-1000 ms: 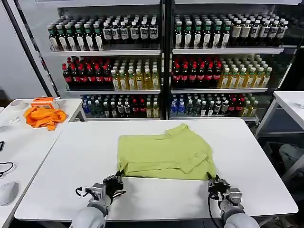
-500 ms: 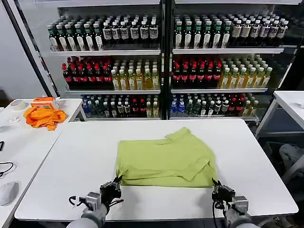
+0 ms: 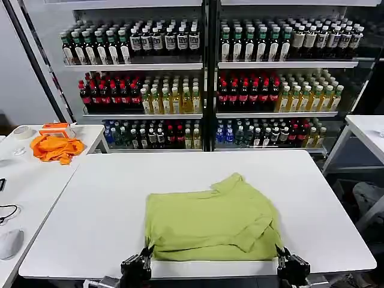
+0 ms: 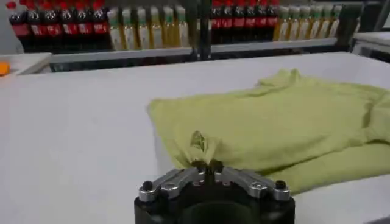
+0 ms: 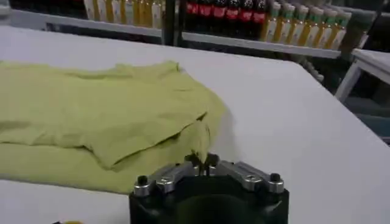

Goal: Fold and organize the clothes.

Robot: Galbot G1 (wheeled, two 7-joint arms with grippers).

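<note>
A lime T-shirt (image 3: 211,219) lies partly folded near the front edge of a white table (image 3: 108,198), bare surface open on both sides and behind. The left gripper (image 4: 206,165) and right gripper (image 5: 202,159) each pinch a near corner of the shirt — fingers closed on fabric. Behind, shelves (image 3: 204,63) hold rows of bottles, labels unreadable.

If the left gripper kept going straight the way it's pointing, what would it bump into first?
The lime T-shirt. The left gripper is already pinching its near corner and points across the white table, so pushing on would probably just bunch up more of the shirt.
</note>
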